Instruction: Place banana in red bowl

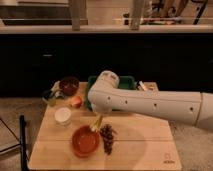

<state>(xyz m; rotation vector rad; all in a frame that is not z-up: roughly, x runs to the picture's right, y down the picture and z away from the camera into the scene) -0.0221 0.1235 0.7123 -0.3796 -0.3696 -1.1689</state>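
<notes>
The red bowl sits at the front left of the wooden table. The banana, a short pale-yellow piece, is just off the bowl's far right rim, directly under the end of my white arm. My gripper is at the banana's upper end, mostly hidden by the arm's bulk. The banana is lifted above the table.
A dark grape bunch lies right of the red bowl. A white cup, an orange fruit and a dark maroon bowl stand at the left. A green tray is at the back, partly behind the arm.
</notes>
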